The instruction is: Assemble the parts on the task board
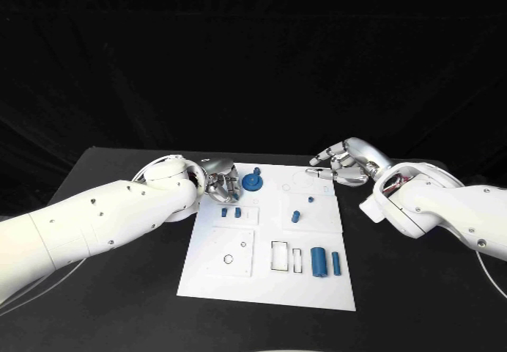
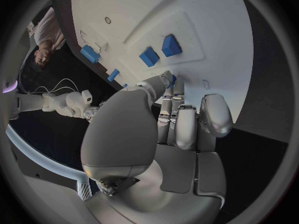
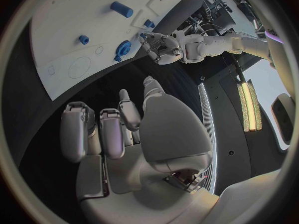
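In the head view, the flat white task board (image 1: 269, 242) is lying on the black table (image 1: 116, 165) between the two hands. The left silver hand (image 1: 220, 180) is being held at the board's far left corner, its fingers curled in toward a round blue knobbed part (image 1: 253, 181) standing just beside them — whether the part is being touched cannot be told. Two small blue blocks (image 1: 231, 213) are lying just below this hand on the board. The right silver hand (image 1: 346, 163) is being held at the board's far right corner, fingers curled in with nothing between them; a small blue peg (image 1: 296, 216) and two blue cylinders (image 1: 325, 262) are lying well apart from it.

In the left wrist view, the left hand (image 2: 177, 119) is seen with fingers bent together, their tips at a small blue part well inside the board's edge — a grip cannot be confirmed. The blocks (image 2: 159, 51) are lying beyond the fingertips.

In the right wrist view, the right hand (image 3: 118, 129) is shown curled and holding nothing, off the board (image 3: 74, 30); the knobbed part (image 3: 123, 48) is standing beyond it, beside the left hand (image 3: 159, 47).
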`<state>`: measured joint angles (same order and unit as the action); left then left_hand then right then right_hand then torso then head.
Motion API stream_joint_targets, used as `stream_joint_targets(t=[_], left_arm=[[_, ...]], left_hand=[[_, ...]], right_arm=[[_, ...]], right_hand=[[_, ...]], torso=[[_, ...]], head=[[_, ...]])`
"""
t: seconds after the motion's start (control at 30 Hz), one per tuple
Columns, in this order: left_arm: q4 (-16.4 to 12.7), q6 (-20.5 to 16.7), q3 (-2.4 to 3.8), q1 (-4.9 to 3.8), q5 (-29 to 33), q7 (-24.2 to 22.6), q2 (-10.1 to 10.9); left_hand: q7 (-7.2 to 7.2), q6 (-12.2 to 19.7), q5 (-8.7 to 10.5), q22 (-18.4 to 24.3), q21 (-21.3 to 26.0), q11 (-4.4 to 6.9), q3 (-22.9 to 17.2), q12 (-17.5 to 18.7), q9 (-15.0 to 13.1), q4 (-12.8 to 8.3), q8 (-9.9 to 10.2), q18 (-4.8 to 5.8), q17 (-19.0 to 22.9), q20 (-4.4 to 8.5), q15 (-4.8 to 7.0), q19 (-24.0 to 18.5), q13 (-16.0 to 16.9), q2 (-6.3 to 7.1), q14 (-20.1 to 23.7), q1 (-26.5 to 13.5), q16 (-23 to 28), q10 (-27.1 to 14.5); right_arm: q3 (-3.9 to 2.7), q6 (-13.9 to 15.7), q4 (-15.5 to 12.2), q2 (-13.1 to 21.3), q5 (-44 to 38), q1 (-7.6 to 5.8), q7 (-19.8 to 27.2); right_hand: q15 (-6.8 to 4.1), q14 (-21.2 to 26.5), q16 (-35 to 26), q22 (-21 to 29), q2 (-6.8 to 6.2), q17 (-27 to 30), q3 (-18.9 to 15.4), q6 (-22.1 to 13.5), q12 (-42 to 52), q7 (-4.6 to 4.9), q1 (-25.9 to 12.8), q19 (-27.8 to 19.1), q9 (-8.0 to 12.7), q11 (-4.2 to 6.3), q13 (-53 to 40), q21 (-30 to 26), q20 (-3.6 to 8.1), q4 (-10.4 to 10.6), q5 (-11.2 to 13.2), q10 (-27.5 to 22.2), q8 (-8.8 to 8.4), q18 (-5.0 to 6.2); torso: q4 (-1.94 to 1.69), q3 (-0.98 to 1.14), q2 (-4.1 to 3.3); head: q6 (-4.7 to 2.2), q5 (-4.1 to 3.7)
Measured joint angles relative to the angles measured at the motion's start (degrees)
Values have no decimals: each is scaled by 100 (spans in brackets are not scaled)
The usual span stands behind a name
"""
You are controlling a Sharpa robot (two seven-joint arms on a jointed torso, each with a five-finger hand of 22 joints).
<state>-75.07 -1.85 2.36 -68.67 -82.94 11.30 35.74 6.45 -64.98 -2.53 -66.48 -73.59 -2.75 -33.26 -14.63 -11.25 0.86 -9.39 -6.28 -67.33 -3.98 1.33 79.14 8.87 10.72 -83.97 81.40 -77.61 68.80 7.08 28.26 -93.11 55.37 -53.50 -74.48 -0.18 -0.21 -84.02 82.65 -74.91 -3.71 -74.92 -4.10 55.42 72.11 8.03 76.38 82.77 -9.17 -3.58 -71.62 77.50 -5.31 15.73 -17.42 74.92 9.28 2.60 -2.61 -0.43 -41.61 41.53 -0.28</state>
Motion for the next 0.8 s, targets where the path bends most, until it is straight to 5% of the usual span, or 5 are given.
stream_joint_targets(t=[0.27, 0.47, 0.8], left_arm=[[0, 9, 0, 0, 0, 8, 1], [7, 36, -8, 9, 9, 15, 3], [15, 59, -8, 9, 23, 25, 4]], left_hand=[[31, -3, 3, 11, 0, 0, 0, 92, 25, 0, 80, 0, -2, 0, 0, 0, 2, 7, 0, -57, 0, 0], [62, 419, 0, 31, 0, 0, -1, 199, 170, 0, 382, -1, 39, 0, 0, 0, -11, 64, 0, -161, 0, 0], [81, 438, 0, 38, 0, -20, -1, 231, 201, 1, 418, 0, 72, 0, 0, 0, -11, 90, 0, -183, 0, 20]], right_arm=[[0, 0, 2, 2, 0, 0, 0], [0, 0, 5, 1, 0, 0, 1], [0, 0, 7, 4, 0, 0, 2]], right_hand=[[0, 0, 0, 1, 0, 0, 0, 0, 0, 0, 0, 0, 1, 0, 0, 0, 0, 0, 0, 0, 0, 0], [0, 0, 0, 1, 0, 1, 0, 0, 0, 0, 0, 0, 1, 0, 0, 0, 0, 0, 0, 0, 0, 0], [-12, 12, 0, 0, 0, 1, -9, 0, 0, 0, 0, -11, 2, 0, 7, -23, -12, -9, 0, 0, 0, 0]], torso=[[-1, 0, 0], [-1, 1, -1], [0, 1, 0]], head=[[2, 0], [1, 0], [1, 4]])
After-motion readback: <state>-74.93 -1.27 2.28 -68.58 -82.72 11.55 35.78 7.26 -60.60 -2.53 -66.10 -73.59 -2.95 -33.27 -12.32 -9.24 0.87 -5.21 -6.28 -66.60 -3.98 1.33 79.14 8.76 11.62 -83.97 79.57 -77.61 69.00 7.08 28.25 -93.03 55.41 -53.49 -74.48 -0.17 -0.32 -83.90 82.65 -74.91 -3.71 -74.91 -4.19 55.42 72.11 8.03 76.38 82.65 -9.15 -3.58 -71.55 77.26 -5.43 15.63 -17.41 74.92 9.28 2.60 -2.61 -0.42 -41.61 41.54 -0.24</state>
